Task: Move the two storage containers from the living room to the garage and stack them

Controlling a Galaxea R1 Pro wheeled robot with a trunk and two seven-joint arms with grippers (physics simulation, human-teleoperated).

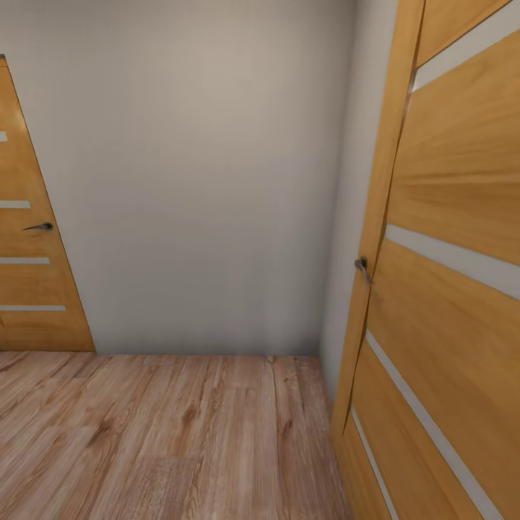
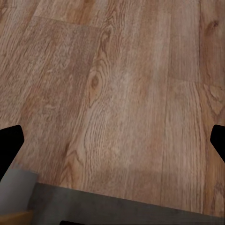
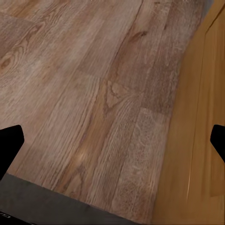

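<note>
The two storage containers are out of view. My left gripper (image 2: 112, 140) hangs open over light wood plank flooring (image 2: 122, 84), its black fingertips (image 2: 11, 140) wide apart with nothing between them. My right gripper (image 3: 112, 143) is open too, over the same kind of planks (image 3: 84, 84), with empty space between its fingertips (image 3: 10, 140). An orange-brown door (image 3: 201, 117) lies beside the right gripper.
A plain pale wall (image 1: 202, 180) stands ahead. An orange-brown door (image 1: 448, 289) with a metal handle (image 1: 362, 269) looms close on the right. A second door (image 1: 32, 274) is at the far left. Wood flooring (image 1: 159, 433) stretches between them.
</note>
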